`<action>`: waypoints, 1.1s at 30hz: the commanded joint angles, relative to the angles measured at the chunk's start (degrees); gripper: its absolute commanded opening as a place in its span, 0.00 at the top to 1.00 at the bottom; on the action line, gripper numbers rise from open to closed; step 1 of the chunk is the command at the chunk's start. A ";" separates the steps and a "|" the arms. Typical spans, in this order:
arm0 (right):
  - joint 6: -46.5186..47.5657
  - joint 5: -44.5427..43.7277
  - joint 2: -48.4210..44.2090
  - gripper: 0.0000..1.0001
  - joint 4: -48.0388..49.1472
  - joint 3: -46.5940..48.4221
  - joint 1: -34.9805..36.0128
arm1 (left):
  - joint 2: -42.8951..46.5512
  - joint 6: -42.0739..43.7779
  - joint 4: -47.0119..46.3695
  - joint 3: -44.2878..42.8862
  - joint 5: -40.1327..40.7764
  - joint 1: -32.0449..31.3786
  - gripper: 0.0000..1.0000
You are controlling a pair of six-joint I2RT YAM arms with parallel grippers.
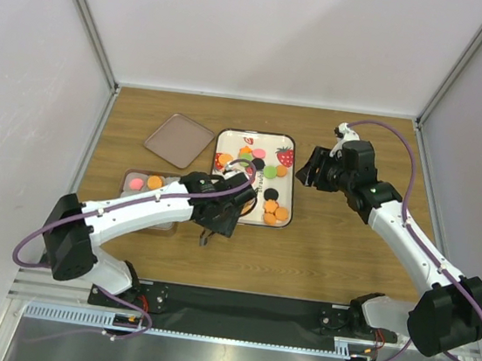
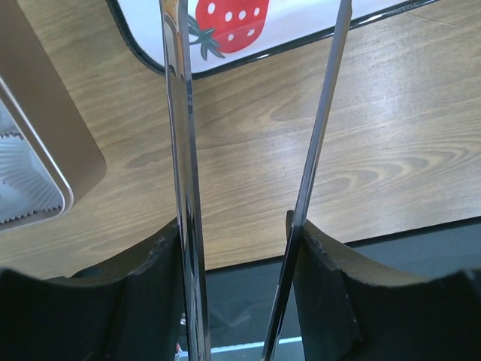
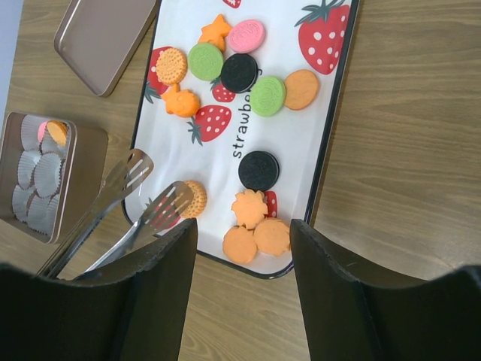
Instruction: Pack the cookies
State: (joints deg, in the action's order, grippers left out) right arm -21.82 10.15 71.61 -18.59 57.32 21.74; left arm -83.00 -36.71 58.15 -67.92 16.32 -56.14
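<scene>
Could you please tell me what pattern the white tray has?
The tray bears red strawberries; the right wrist view shows it best.

Right of the tray [image 1: 292, 187] the bench [image 1: 345, 264] lies bare, with room for the right gripper [image 1: 310, 173] to pass. The left arm [image 1: 150, 205] slants across the near-left bench. Its tongs [image 3: 128, 203] reach over the tray's near-left corner and block that approach. The tin [image 3: 86, 173] and lid [image 1: 178, 139] fill the left side. The cookies [image 3: 248, 83] crowd the tray's far half; more lie in its near half, though the arm hides part.
</scene>
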 commanded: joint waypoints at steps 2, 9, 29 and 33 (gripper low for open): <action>1.26 -0.75 0.11 0.41 0.66 0.60 -0.03 | -0.67 2.08 -3.13 0.77 -0.67 -0.46 0.43; 1.08 -0.40 0.19 0.41 0.75 0.51 -0.11 | -2.69 2.34 -3.22 1.30 0.29 -0.72 0.43; 0.99 0.04 0.37 0.42 0.92 0.51 -0.03 | -5.77 2.52 -0.32 2.00 3.29 -3.10 0.48; 0.99 0.04 0.28 0.42 0.84 0.51 -0.03 | -6.38 3.13 -0.41 2.00 3.02 -3.45 0.49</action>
State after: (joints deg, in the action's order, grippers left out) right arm -21.76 9.96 71.70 -18.61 57.32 21.74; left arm -88.82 -34.96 57.65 -66.00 17.87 -58.83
